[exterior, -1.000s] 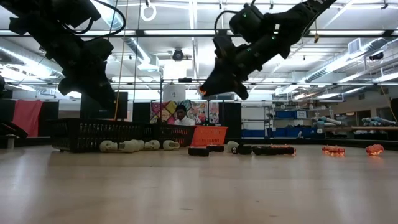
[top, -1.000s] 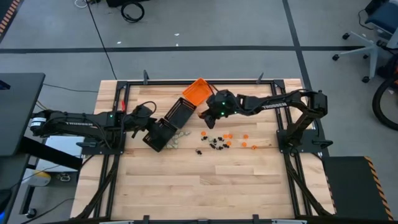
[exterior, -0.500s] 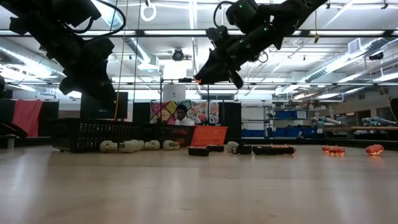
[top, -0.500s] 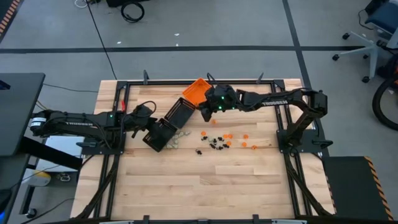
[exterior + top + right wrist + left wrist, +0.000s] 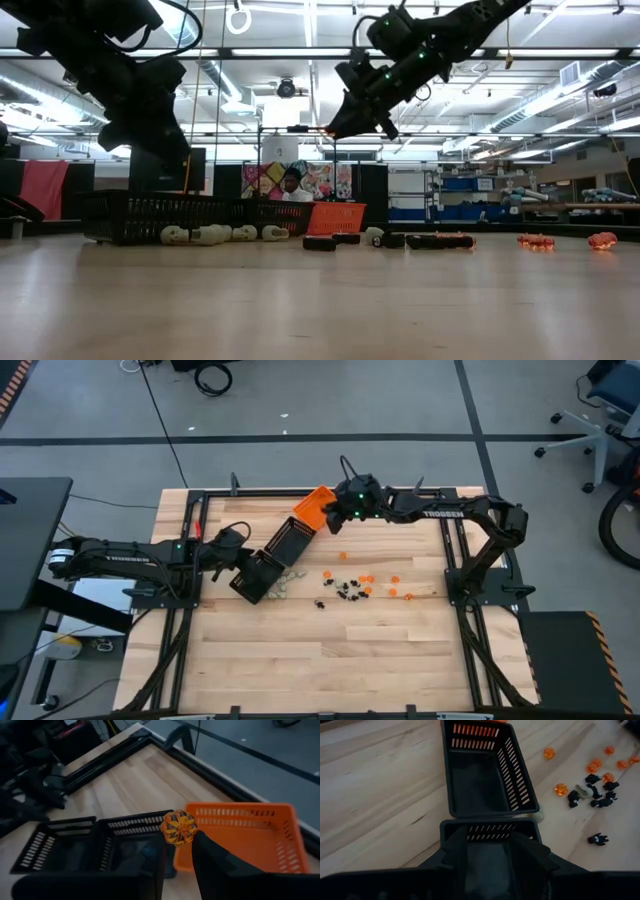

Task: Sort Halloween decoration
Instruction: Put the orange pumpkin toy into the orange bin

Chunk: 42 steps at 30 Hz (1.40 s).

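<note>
Since the earlier frame the right end effector (image 5: 327, 520) has swung from above the scattered trinkets to over the orange slotted plastic tray (image 5: 316, 507), clamped on a small faceted orange pumpkin ball (image 5: 178, 828). On the pale wood-plank counter (image 5: 300, 650) lie orange, black (image 5: 346, 591) and whitish (image 5: 285, 584) trinkets. The left end effector (image 5: 243, 572) hovers, fingers apart, over the near black slotted tray (image 5: 492, 832).

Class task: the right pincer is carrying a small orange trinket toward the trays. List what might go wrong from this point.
1. The right pincer grips the orange trinket only at its fingertips, high above the table; it may slip and fall short.
2. The orange tray touches a black tray, so a slightly early release could land it in the wrong one.
3. The left pincer sits at the nearer black tray; a nudge could shift the row.
</note>
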Tool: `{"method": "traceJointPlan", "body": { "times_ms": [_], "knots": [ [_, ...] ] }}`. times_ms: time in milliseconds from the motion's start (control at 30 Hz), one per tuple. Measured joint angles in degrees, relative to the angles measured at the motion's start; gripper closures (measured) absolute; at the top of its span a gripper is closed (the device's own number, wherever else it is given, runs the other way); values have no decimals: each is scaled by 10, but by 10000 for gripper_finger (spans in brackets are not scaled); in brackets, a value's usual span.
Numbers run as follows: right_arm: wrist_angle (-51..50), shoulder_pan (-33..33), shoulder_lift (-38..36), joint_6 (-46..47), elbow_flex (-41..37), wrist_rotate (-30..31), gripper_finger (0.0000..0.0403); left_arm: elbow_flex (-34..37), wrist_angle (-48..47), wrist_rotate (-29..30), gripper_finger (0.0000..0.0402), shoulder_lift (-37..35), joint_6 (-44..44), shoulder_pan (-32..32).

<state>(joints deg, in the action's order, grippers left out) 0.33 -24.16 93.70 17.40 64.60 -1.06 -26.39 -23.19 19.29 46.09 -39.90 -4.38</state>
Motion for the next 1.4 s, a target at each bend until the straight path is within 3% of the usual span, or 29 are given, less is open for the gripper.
{"method": "traceJointPlan", "body": {
  "times_ms": [267,800,1167,1400],
  "knots": [
    [69,-13,66,-7,3,6,312,0,26,0,276,0,-4,0],
    [-58,-42,208,5,126,15,312,0,28,0,276,0,-10,0],
    [-124,-56,216,-1,144,-2,310,0,28,0,276,0,-10,0],
    [-124,-55,216,0,144,-13,283,0,29,0,276,0,-10,0]
  ]
}}
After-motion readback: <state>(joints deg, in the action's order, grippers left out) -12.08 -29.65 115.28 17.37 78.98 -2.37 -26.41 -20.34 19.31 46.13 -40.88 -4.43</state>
